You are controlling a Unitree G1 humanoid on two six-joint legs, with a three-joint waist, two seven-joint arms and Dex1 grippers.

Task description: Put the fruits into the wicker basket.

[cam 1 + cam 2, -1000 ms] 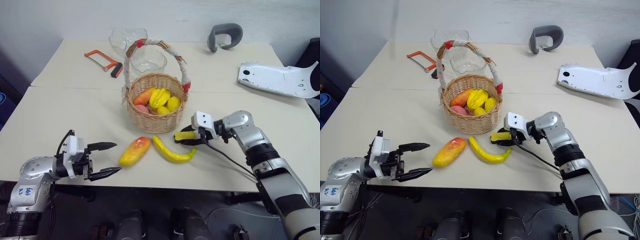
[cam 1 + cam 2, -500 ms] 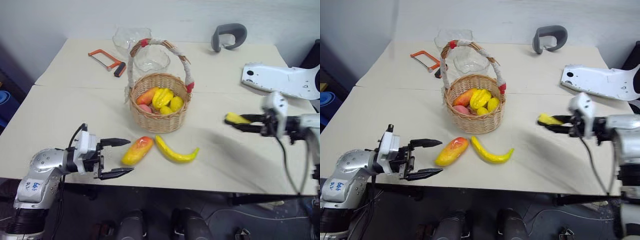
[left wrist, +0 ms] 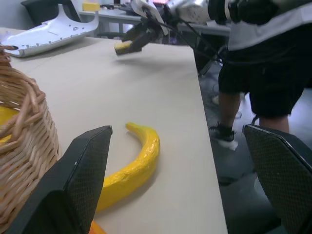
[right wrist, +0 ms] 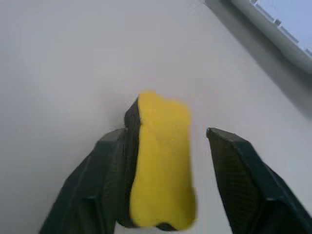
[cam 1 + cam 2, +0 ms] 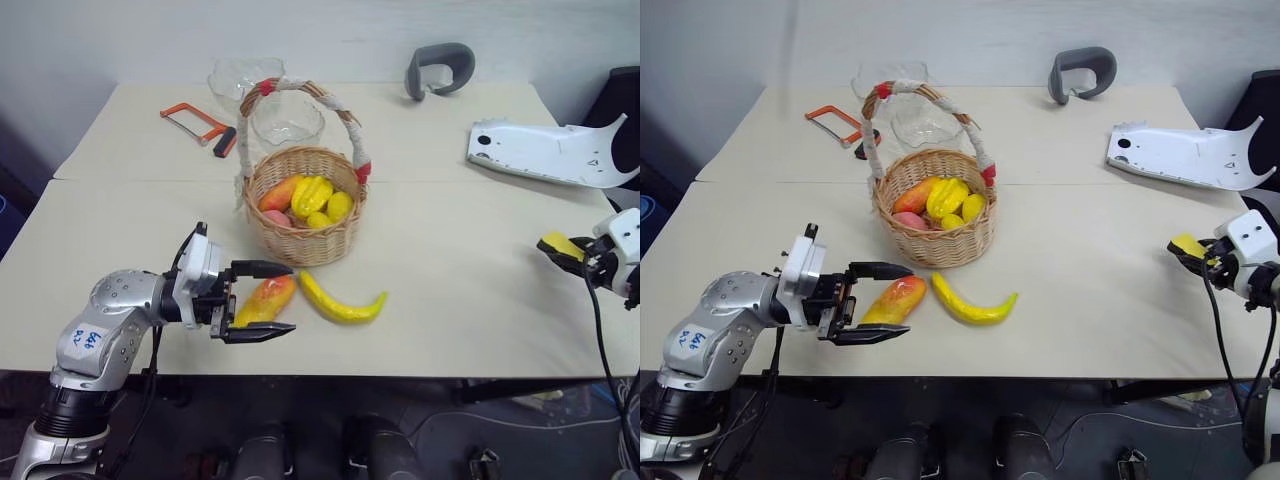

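Head view: the left gripper (image 5: 258,300), jaws spread, is held level well above the mango (image 5: 264,299); the banana (image 5: 340,303) lies beside it, before the wicker basket (image 5: 303,215). Close squarely on the mango's middle.

Right wrist view: the right gripper (image 4: 165,183) looks released around the sponge block (image 4: 161,161).

Mango (image 5: 268,299), banana (image 5: 340,303) flat on table, just before upright wicker basket (image 5: 303,218); apparently not touching.

A robot lab or workshop: pale worktables (image 5: 470,260), hacksaw (image 5: 200,127), loose white robot shell (image 5: 545,152).
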